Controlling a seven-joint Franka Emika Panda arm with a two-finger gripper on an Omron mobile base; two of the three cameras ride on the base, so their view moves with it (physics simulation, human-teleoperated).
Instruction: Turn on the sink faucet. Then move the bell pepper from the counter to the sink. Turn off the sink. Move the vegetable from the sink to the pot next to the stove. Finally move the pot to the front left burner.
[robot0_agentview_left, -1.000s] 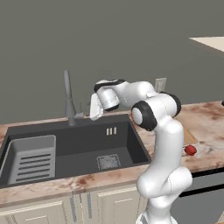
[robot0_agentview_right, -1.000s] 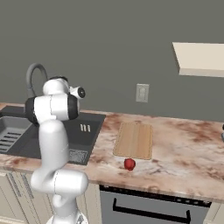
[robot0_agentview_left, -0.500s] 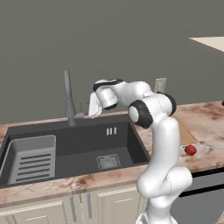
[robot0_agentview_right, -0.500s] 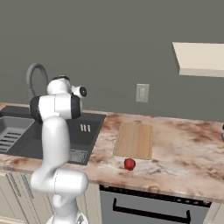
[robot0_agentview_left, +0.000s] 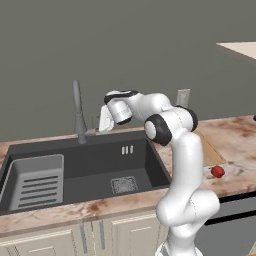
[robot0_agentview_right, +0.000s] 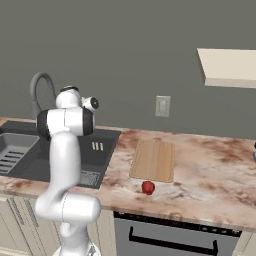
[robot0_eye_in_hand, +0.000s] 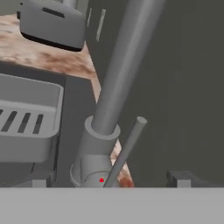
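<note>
The sink faucet (robot0_agentview_left: 77, 111) stands upright behind the dark sink (robot0_agentview_left: 150, 165). My gripper (robot0_agentview_left: 105, 120) is open just to the faucet's right, at the height of its base. In the hand view the spout (robot0_eye_in_hand: 124, 61) rises close ahead. Its thin lever (robot0_eye_in_hand: 127, 146) leans out from the base, between my spread fingertips (robot0_eye_in_hand: 177, 178). The red bell pepper (robot0_agentview_left: 217, 171) lies on the counter (robot0_agentview_left: 240, 135) near the front edge, right of the sink; it is also the bell pepper (robot0_agentview_right: 147, 187) in the right base view. The pot and stove are out of view.
A wooden cutting board (robot0_agentview_right: 154, 160) lies on the counter behind the pepper. A lighter slotted tray (robot0_agentview_left: 36, 180) sits in the sink's left half. A wall outlet (robot0_agentview_right: 162, 106) and a shelf (robot0_agentview_right: 227, 67) are on the back wall. A dark appliance front (robot0_agentview_right: 170, 235) is under the counter.
My elbow has swung a little left and the hand has edged slightly closer to the faucet. The jaws have stayed open. The pepper has not moved.
</note>
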